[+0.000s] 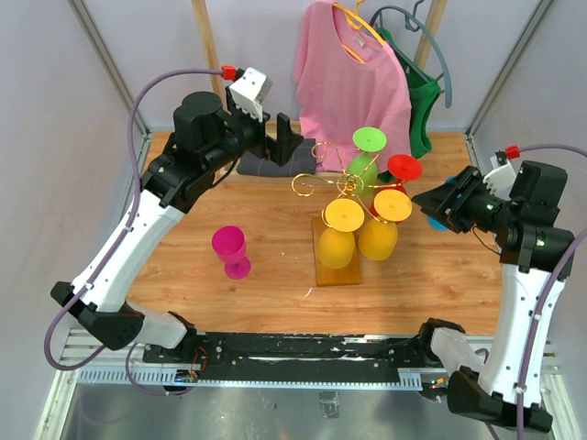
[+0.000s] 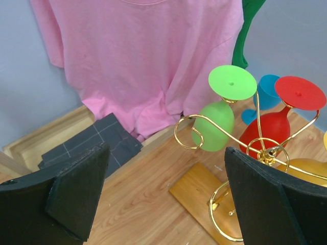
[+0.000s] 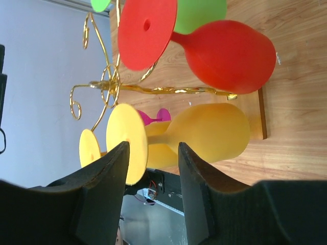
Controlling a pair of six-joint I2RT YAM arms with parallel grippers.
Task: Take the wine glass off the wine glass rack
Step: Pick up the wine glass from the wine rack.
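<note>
White links point(image 1: 124, 247), black joints point(image 1: 197, 119); lilac cables point(image 1: 183, 73); black left pincer point(image 2: 164, 173).

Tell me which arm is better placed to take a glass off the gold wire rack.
Probably the right. The right gripper, open and empty, faces the stem of the nearest yellow wine glass on the gold wire rack. The left gripper, open, hangs farther off behind the rack.

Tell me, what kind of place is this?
Probably a robot testing booth, not a home: white-and-black robot arms bolted to a metal rail, plain grey walls around a small wooden table, and a gold wire wine glass rack.
</note>
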